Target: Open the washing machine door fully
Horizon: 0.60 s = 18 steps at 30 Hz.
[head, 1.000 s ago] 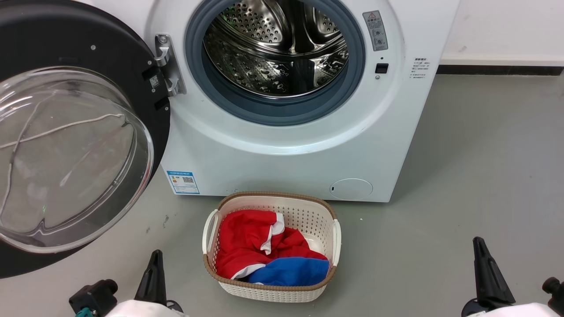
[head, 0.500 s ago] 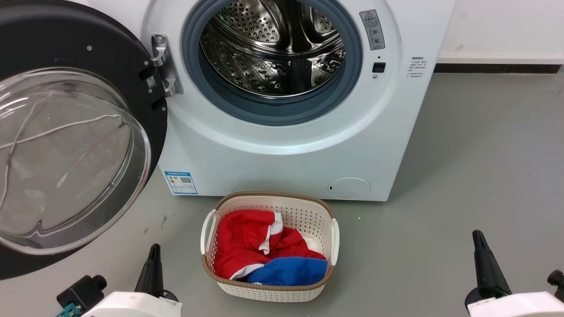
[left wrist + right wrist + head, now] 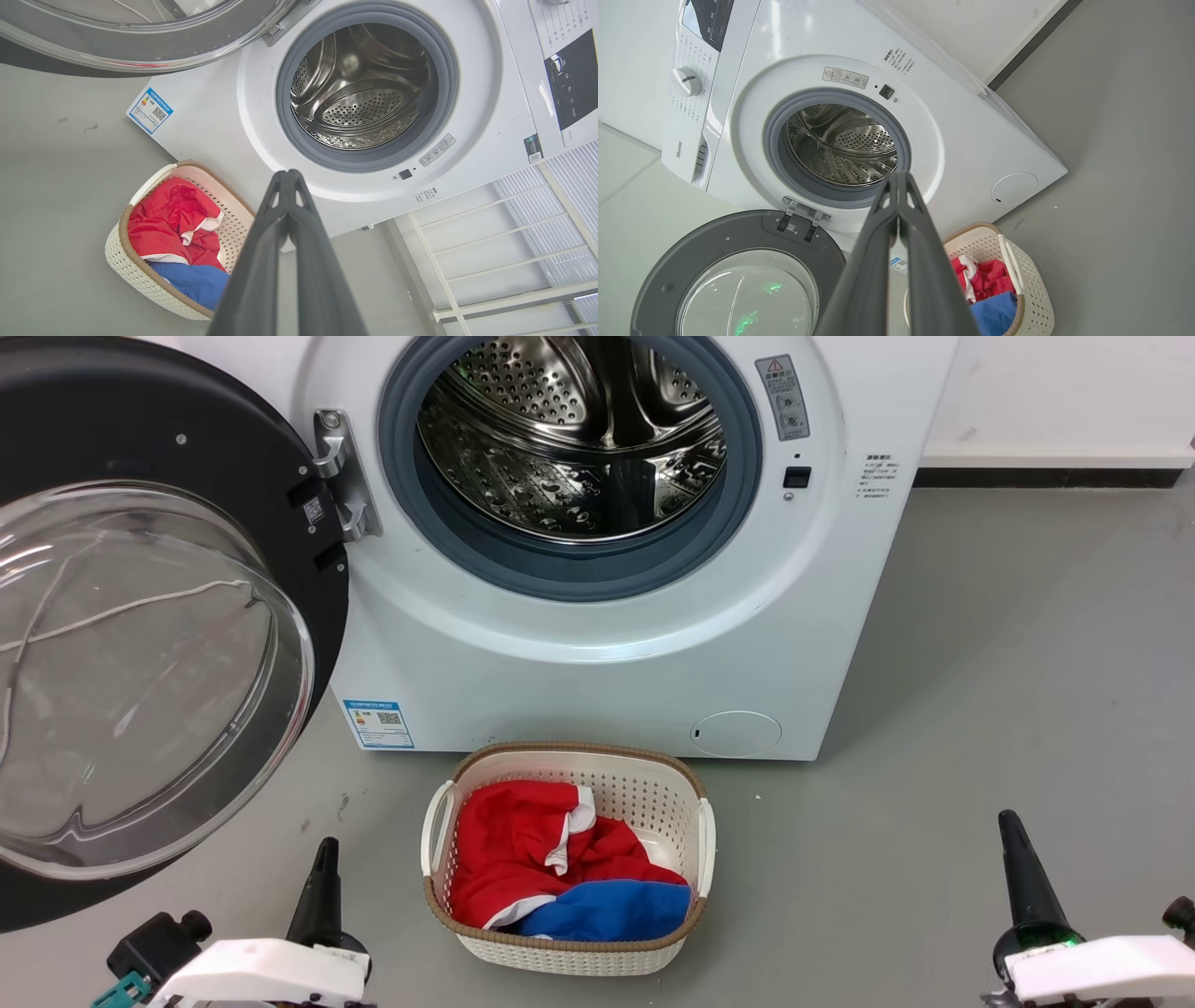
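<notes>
Now, door: the washing machine door [image 3: 159,635] is hanging swung wide at frame left, hinged beside the opening.
Left gripper: the left gripper [image 3: 325,857] is hovering at lower left, fingers pressed together, empty.
Machine: the washing machine [image 3: 607,644] is standing at upper centre, its drum [image 3: 569,439] showing.
Basket: the laundry basket [image 3: 565,954] is sitting just before it, carrying red and blue clothes [image 3: 532,845].
Right gripper: the right gripper [image 3: 1010,831] is hovering at lower right, likewise clenched on nothing.
</notes>
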Available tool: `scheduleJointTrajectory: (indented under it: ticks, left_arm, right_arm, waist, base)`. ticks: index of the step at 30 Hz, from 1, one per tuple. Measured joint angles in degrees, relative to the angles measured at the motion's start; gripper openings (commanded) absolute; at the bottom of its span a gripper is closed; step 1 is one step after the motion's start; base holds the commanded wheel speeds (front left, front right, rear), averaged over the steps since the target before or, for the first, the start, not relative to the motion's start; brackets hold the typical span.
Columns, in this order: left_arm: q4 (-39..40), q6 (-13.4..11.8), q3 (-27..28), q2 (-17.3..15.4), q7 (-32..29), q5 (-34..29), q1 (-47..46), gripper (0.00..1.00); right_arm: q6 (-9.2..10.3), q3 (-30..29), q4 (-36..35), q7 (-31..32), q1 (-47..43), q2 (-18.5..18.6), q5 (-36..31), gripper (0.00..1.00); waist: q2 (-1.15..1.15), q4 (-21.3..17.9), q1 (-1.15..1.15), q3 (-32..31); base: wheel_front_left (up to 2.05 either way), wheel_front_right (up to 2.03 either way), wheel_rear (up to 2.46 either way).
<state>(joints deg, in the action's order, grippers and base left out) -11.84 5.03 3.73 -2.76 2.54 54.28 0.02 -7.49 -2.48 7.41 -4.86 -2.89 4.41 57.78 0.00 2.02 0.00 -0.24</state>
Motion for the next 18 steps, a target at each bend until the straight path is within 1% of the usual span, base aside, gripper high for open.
scheduleJointTrajectory:
  ticks: [18]
  left_arm:
    - [-0.7,0.6,0.8,0.0,-2.8,11.7,-1.7,0.00]
  right_arm:
    - [0.01,-0.4,2.0,2.9,2.8,0.1,11.3,0.00]
  waist:
    - [0.00,-0.5,0.00,0.1]
  base:
    - [0.00,0.00,0.00]
